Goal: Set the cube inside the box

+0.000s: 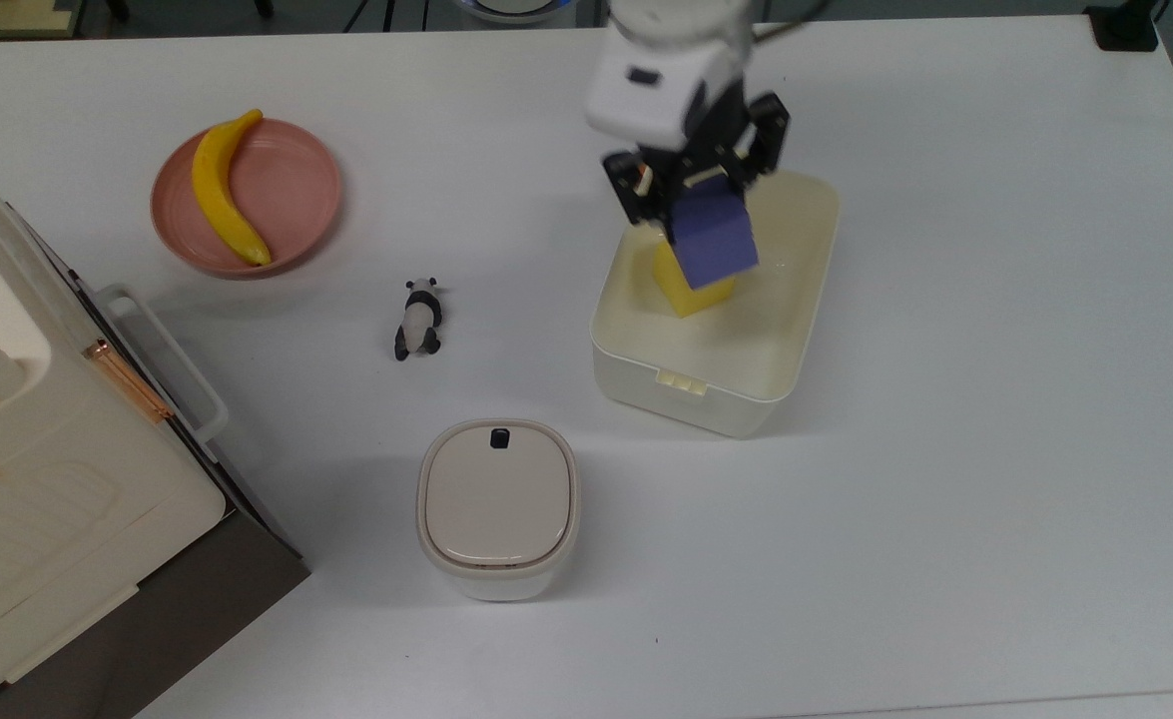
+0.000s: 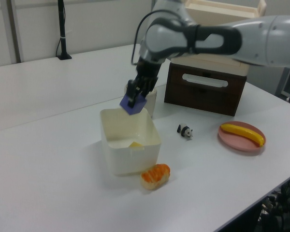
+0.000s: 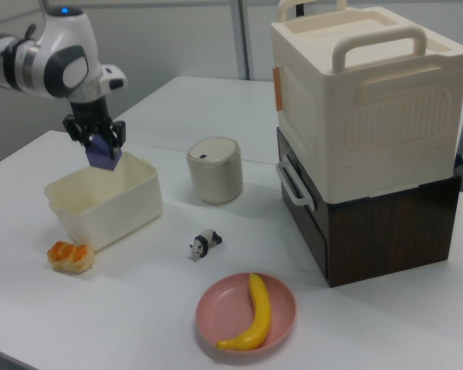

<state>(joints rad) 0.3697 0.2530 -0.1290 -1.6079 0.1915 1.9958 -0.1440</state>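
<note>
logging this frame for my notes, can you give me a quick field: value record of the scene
gripper: shut on the purple-blue cube, held above the box
box: lidless cream tub, yellow cube inside
cube in box: not yet
beside box: orange pastry-like toy on the table
panda figurine: lying on the table
pink plate: holds a banana
lidded container: closed
large case: cream upper part, dark base

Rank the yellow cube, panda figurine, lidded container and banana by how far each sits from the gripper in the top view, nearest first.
Measured from the gripper holding the cube:
1. Yellow cube, in the box just below the gripper.
2. Panda figurine, toward the top view's left.
3. Lidded container, toward the bottom.
4. Banana on the pink plate, far on the top view's left.
</note>
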